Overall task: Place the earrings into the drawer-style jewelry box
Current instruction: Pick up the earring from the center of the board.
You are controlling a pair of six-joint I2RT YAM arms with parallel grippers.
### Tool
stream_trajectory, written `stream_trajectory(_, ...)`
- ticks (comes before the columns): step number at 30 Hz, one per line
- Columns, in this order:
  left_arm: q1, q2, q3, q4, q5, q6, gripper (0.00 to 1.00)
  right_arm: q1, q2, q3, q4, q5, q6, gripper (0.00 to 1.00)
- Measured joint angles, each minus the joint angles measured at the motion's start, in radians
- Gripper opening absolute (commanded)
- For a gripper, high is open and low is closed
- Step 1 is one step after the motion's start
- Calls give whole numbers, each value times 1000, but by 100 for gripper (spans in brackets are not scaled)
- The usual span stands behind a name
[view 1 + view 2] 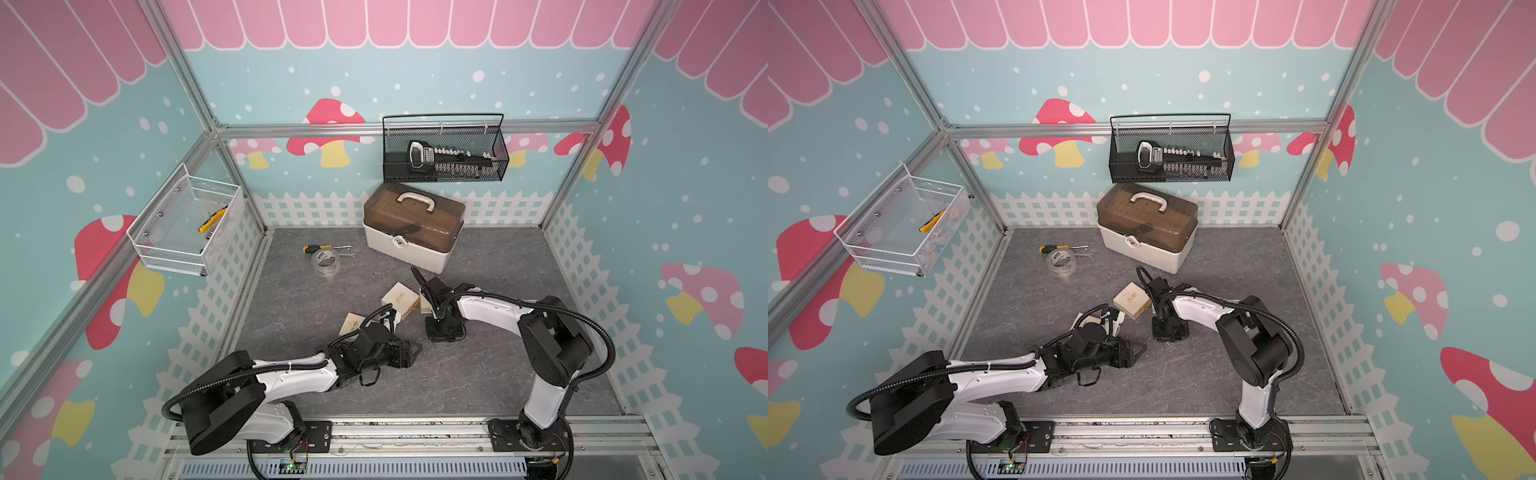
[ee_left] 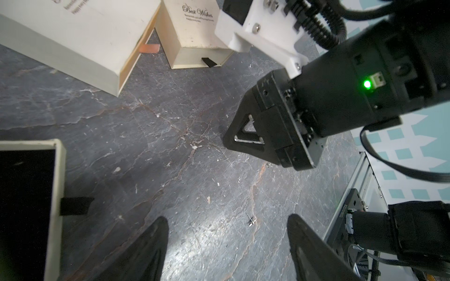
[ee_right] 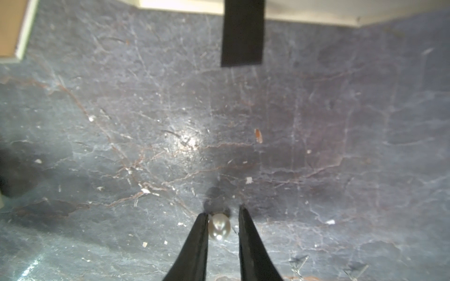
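One pearl earring [image 3: 219, 227] lies on the grey tabletop [image 3: 341, 121] between the jaws of the right gripper [image 3: 222, 211]. These jaws are only slightly parted around it. One fingertip touches the pearl's side and the other stands just clear, so nothing is clenched on it.

The second earring [image 2: 250, 221], a thin pin with a small head, lies flat on the tabletop beyond and below the widely released jaws of the left gripper [image 2: 227, 217] and touches neither finger. The open drawer [image 2: 57, 170] of the jewelry box is cream-walled, with a black lining and a black pull tab. It sits near the left gripper, apart from this earring.

In both top views the right gripper points down near the tabletop's middle, with the left gripper at its 8 o'clock. A cream box [image 1: 400, 297] sits at its 10 o'clock. A roll of clear tape [image 1: 326, 262] lies farther out at 10 o'clock, with a screwdriver [image 1: 320, 248] just behind it. A brown-lidded toolbox [image 1: 413, 226] stands at 12 o'clock.
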Motion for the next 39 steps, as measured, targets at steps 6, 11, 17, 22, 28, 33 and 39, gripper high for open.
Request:
stream_trajectory(6, 0, 18, 0, 8, 0, 0, 78, 0, 5, 8, -15, 22, -10, 23)
stream_trajectory(11, 0, 29, 0, 21, 2, 0, 77, 0, 10, 15, -25, 35, -14, 23)
stream_trajectory(17, 0, 43, 1, 31, 4, 0, 78, 0, 14, 20, -33, 47, -19, 21)
stream_trajectory(22, -1, 50, 1, 33, 5, 0, 77, 0, 19, 26, -42, 51, -27, 20)
stream_trajectory(28, -1, 58, 6, 39, 5, 0, 78, 0, 26, 35, -52, 53, -34, 20)
stream_trajectory(33, -1, 61, 11, 44, 6, 0, 78, 0, 33, 43, -62, 53, -39, 19)
stream_trajectory(39, -1, 62, 13, 44, 8, 0, 78, 0, 38, 51, -71, 54, -48, 19)
